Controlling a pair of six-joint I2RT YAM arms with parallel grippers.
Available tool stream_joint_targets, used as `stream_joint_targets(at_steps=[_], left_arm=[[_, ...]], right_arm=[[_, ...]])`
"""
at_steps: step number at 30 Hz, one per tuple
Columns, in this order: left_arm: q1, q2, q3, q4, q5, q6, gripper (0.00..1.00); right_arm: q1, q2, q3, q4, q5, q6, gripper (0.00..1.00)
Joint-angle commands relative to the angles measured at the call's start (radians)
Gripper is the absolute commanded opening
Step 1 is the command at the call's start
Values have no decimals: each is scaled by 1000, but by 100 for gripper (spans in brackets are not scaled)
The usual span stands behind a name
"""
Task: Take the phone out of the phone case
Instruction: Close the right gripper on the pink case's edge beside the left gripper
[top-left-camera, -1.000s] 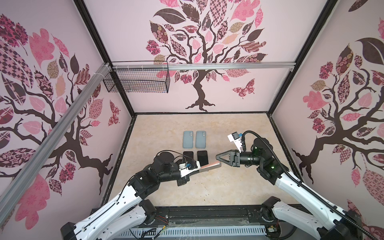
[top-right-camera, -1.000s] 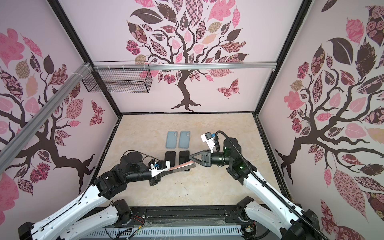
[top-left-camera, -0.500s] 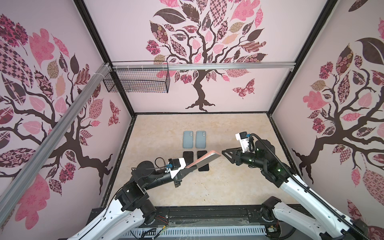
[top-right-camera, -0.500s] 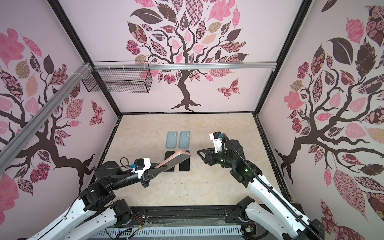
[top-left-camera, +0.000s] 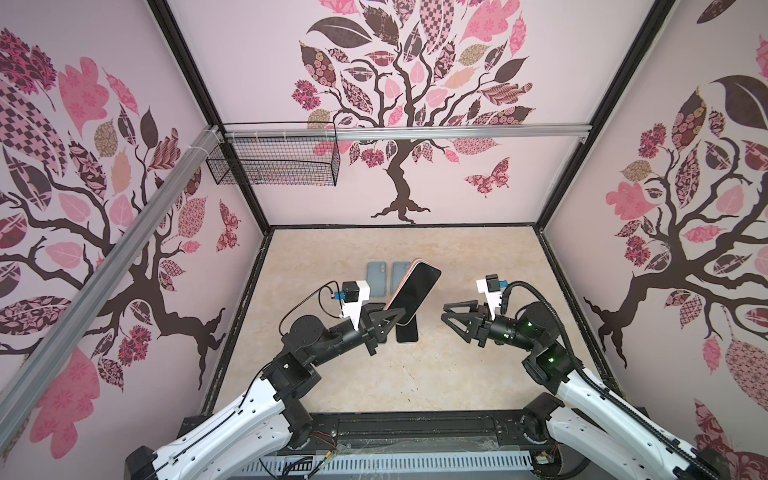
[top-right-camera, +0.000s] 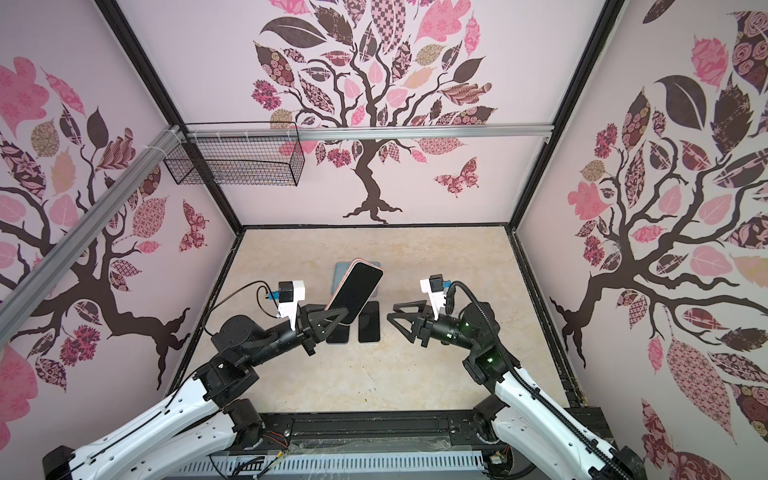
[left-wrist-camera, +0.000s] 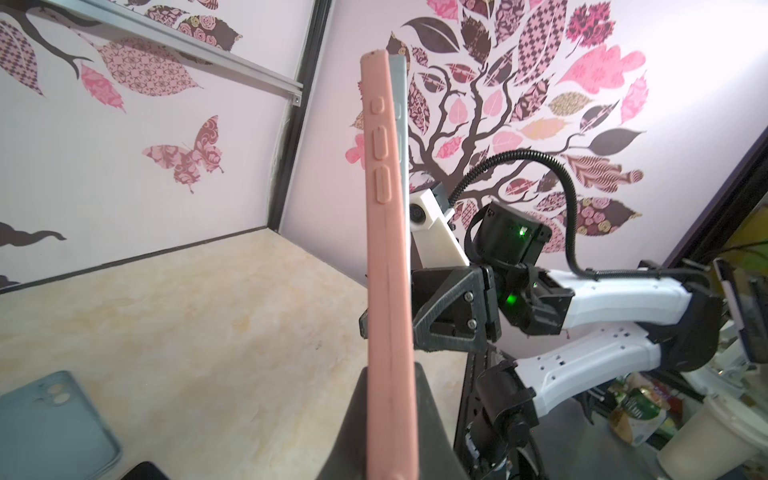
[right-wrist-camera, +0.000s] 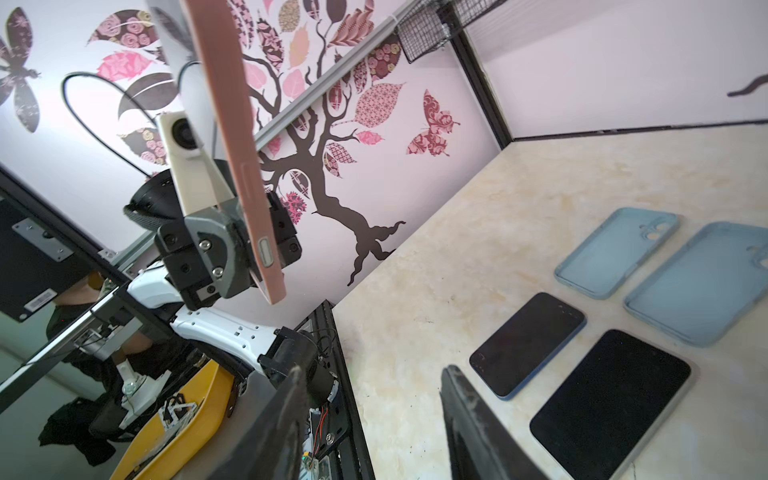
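Left jaws clamped on lower end of pink phone case (left-wrist-camera: 388, 266), phone (top-left-camera: 415, 291) inside, raised and tilted over middle of desk (top-left-camera: 478, 374) | right jaws spread, empty, near but apart – best pinch phone's free top edge, peel off against firm left hold | blue cases (right-wrist-camera: 617, 251), bare phones (right-wrist-camera: 528, 343) lying mid-desk; tree-decal walls (top-left-camera: 457, 199), wire basket (top-left-camera: 274, 166) far-left corner
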Motion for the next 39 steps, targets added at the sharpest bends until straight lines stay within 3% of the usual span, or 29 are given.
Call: stream_joint_targets(at_steps=[1,9,19,39], left_arm=[[2,39,31,170,22,-175,0],[3,112,40,289,140,-243,0],[3,121,41,321,179,-256,0],[3,134,25,365,214,-277,0]], right_arm=[[18,22,-1,232,-63,63,56],[43,160,48,465,-140,197,57],[193,184,79,436,-64,125,55],[243,228,114,536,11,155,38]])
